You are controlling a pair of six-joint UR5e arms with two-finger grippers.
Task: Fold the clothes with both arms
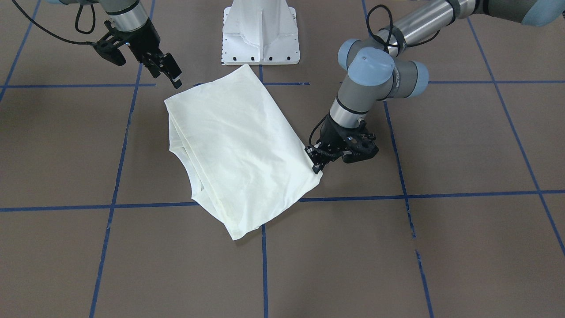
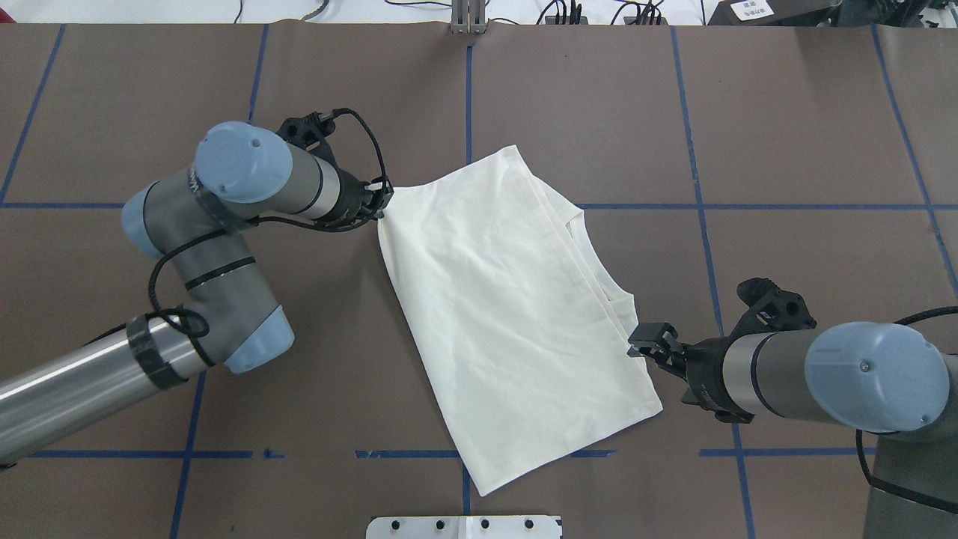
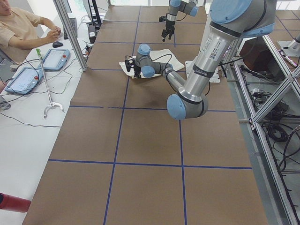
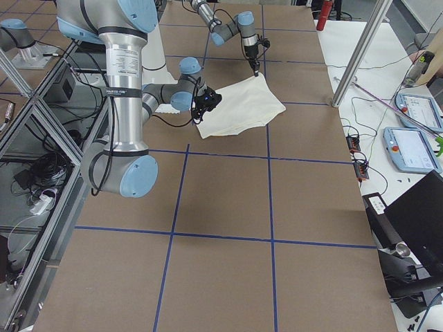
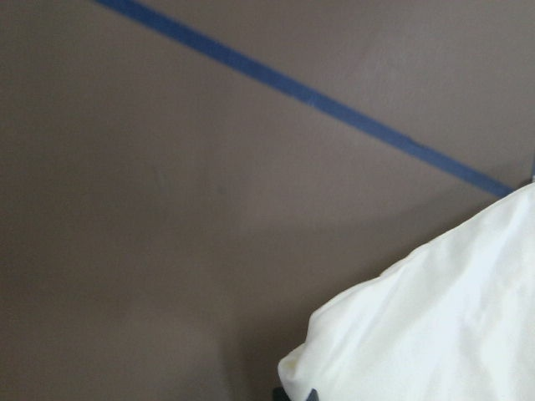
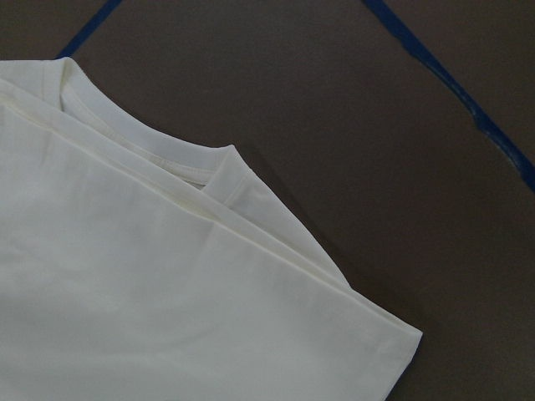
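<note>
The shirt (image 2: 509, 322) lies plain side up in the middle of the table (image 2: 786, 150), folded into a long rectangle. Its long axis runs from the far side towards the robot's base and slants to the robot's right as it comes nearer. The ribbed collar (image 6: 180, 163) and the stacked layer edges show along the long side that faces the right arm.

The left pincer (image 2: 380, 208) is low at the far left corner, its tip touching the cloth where the far short edge meets the left long edge. It is clamped on that corner. The left wrist view shows just the corner held up off the table, with a dark sliver of finger at the frame's bottom.

The right pincer (image 2: 645, 340) hangs just off the opposite long edge, beside the collar and nearer the near right corner than the far one. Its jaws look parted and hold nothing. The right wrist view looks down on the cloth from above and shows no contact.

So the shirt lies between the two pincers, which stand diagonally across it. A fold across the long axis would probably need both on one short edge. The left is already at the far edge, while the right is closer to the near one.
</note>
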